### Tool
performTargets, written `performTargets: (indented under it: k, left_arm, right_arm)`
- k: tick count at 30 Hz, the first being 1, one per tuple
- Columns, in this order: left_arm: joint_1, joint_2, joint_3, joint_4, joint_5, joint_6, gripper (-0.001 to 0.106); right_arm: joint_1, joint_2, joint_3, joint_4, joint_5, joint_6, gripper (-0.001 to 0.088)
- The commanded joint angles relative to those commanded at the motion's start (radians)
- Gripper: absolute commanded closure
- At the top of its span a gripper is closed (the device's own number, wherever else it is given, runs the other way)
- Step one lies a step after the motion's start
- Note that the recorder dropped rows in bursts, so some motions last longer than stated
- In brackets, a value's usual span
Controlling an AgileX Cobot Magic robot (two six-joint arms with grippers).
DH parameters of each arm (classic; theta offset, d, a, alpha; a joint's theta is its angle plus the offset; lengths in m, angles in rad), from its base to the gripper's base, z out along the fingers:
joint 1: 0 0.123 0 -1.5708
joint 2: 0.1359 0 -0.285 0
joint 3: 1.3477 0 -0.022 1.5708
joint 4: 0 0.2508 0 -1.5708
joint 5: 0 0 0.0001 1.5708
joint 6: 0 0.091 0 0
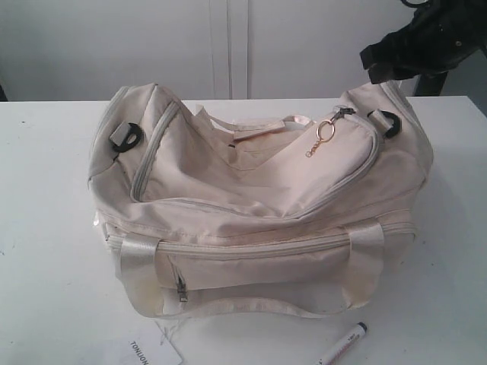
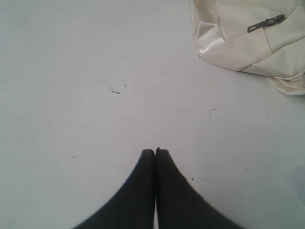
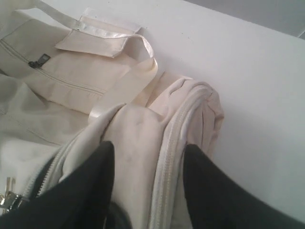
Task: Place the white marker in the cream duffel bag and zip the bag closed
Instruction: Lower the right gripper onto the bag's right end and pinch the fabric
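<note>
The cream duffel bag (image 1: 259,205) sits in the middle of the white table, its top flap sagging and a gold keyring (image 1: 323,135) hanging from the zip pull near its right end. The white marker (image 1: 344,344) lies on the table in front of the bag's right corner, dark cap pointing away from me. My right gripper (image 3: 148,152) is open, its fingers (image 3: 93,176) astride the bag's right end with the zip seam (image 3: 167,157) between them. My left gripper (image 2: 155,151) is shut and empty over bare table, well apart from the bag's corner (image 2: 238,43).
A flat white paper tag (image 1: 148,351) with black letters lies at the table's front edge, left of the marker. The dark right arm (image 1: 426,38) hangs over the bag's far right end. A white wall stands behind the table (image 1: 46,289).
</note>
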Motion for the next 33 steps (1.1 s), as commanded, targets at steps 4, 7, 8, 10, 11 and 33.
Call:
performTargets:
  k: [4,7,8,10,11,33]
  left_arm:
    - [0.000,0.000,0.000,0.000,0.000,0.000,0.105]
    - [0.000,0.000,0.000,0.000,0.000,0.000,0.105]
    - [0.000,0.000,0.000,0.000,0.000,0.000,0.105]
    - [0.000,0.000,0.000,0.000,0.000,0.000,0.105]
    - [0.000,0.000,0.000,0.000,0.000,0.000,0.105]
    - [0.000,0.000,0.000,0.000,0.000,0.000,0.105]
  right_arm:
    - [0.000,0.023,0.000,0.000,-0.011,0.025,0.0425]
    - [0.000,0.034,0.000,-0.063,-0.014,0.071,0.0425]
    - [0.000,0.038,0.000,-0.081,-0.016,0.088,0.0425]
    - [0.000,0.044,0.000,-0.094,-0.016,0.107,0.0425]
    - [0.000,0.046,0.000,-0.094,-0.016,0.110,0.0425]
    - [0.000,0.029,0.000,-0.075,0.004,0.247,0.0868]
